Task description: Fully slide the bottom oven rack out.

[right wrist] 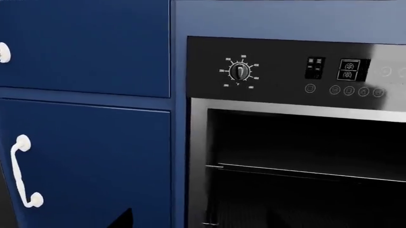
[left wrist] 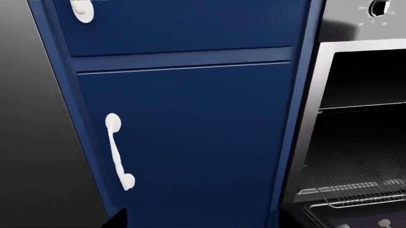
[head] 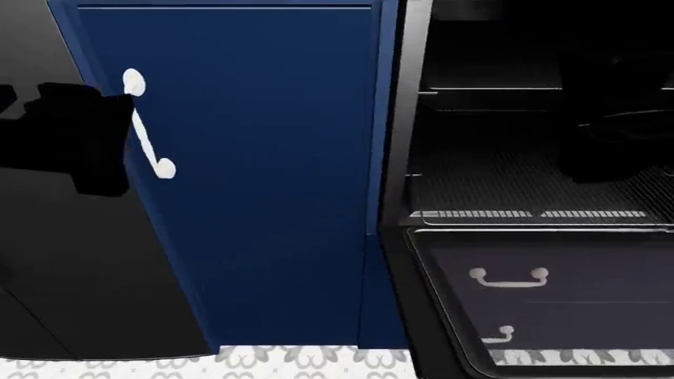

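Observation:
The black oven (head: 395, 158) stands open at the right, its glass door (head: 548, 300) folded down. The bottom oven rack (head: 526, 207), a flat wire grid, lies inside the cavity low down, its front edge at the cavity mouth. It also shows in the left wrist view (left wrist: 362, 192). It is out of the right wrist view. My left gripper (left wrist: 199, 223) is open and empty, facing the blue cabinet door to the oven's left. My right gripper (right wrist: 197, 223) looks open; one fingertip (right wrist: 121, 219) shows, the other is lost against the dark oven. It faces the oven's upper front.
A thin upper rack (head: 495, 89) shows edge-on as a line above. A blue cabinet door (head: 263, 158) with a white handle (head: 145, 126) is left of the oven. The control panel has a knob (right wrist: 239, 71). My dark left arm (head: 63, 142) and right arm (head: 616, 118) show in the head view.

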